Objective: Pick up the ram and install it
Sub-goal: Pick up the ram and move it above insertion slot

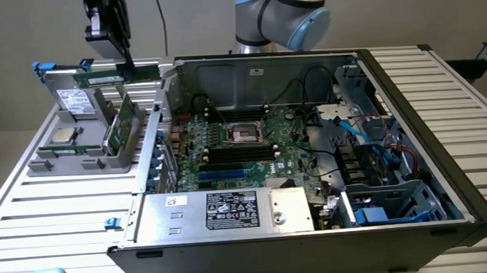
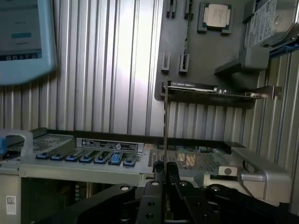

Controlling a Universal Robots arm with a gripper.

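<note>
Pinches the ram [image 1: 98,77] between the nearly closed fingers [image 2: 172,170] of the gripper [image 1: 125,69], at the exterior view's left. Holds it level in the air above the grey parts tray [image 1: 78,165], clear of the upright green card [image 1: 126,124] standing there. Hangs well apart from the black memory slots [image 1: 240,152] inside the open computer case [image 1: 408,103] further right.

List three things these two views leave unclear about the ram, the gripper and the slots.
1. Exterior view: the gripper is cut off above by the top edge, and it covers part of the ram.
2. Wrist view: the ram is edge-on, so its chips are hidden.
3. Exterior view: the slots are too small to tell whether their clips stand open.
</note>
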